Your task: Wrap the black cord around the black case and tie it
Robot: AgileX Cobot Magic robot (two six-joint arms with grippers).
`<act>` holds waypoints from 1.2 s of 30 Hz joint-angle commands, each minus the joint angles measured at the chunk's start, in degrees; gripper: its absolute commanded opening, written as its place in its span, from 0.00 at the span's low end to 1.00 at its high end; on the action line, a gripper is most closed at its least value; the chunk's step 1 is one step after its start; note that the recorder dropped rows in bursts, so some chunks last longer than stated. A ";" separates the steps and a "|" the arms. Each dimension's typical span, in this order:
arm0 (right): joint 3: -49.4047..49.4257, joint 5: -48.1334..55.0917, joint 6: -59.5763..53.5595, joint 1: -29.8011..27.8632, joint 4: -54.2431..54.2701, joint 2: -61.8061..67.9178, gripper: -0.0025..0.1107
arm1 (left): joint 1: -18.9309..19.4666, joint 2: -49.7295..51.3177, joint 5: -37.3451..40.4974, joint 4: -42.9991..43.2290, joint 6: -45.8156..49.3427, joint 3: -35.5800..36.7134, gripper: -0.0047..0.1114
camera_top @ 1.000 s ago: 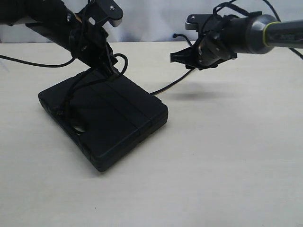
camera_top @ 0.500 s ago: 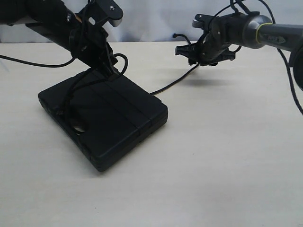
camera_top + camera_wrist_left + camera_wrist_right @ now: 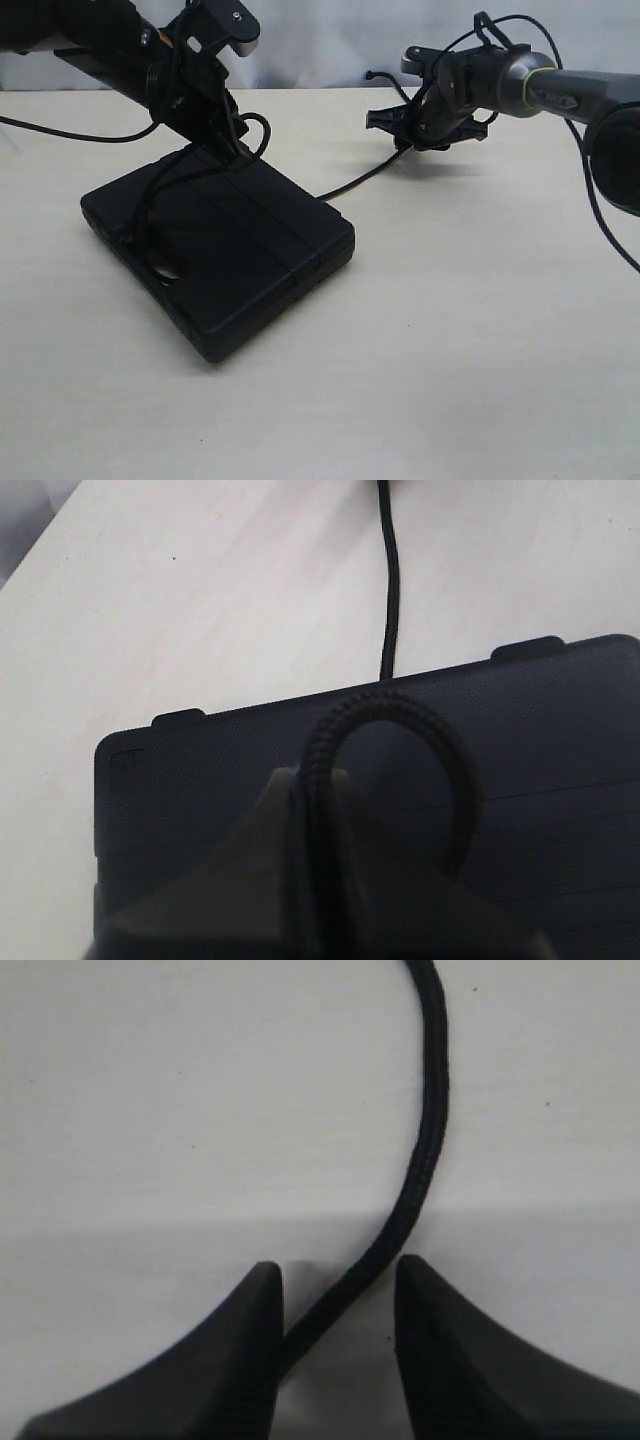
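The flat rectangular black plastic case (image 3: pixel 220 260) lies flat on the pale bench (image 3: pixel 480 350), in its left half, between the near and far edges. My left tool (image 3: pixel 232 140) stands over the side of the case that faces the far edge. Its fingers are together, clamped on a raised loop of the thin braided black cord (image 3: pixel 365 175). From there, part of the cord drapes over the lid toward the near-left corner of the bench.

The rest leaves the case and runs as one fairly straight line across the bare bench toward the far-right corner, up to my right tool (image 3: pixel 392 122). That tool hangs low by the far edge, right of the middle. Its fingers are apart, with the cord lying in the gap and brushing one finger, not pinched.

So the free length points from the case straight at my right tool, which is the nearer arm for it. I judge the next move is to close on that strand and carry it back across the lid while the left holds the loop.
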 commanded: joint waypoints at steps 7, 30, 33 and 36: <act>-0.53 -3.42 0.70 -0.50 0.30 -0.05 0.30 | 0.19 -0.35 -0.08 -0.63 -0.01 0.13 0.04; 8.22 0.44 -5.50 -0.35 1.97 -5.27 0.06 | 0.19 -0.35 -0.05 -0.73 0.22 0.13 0.04; 14.01 -3.69 -7.69 -0.35 1.97 -9.60 0.06 | 0.19 -0.35 -0.05 -0.73 0.66 0.13 0.04; 20.84 -7.65 -10.49 -0.35 1.97 -14.66 0.06 | 0.19 -0.35 -0.05 -0.73 0.66 0.13 0.04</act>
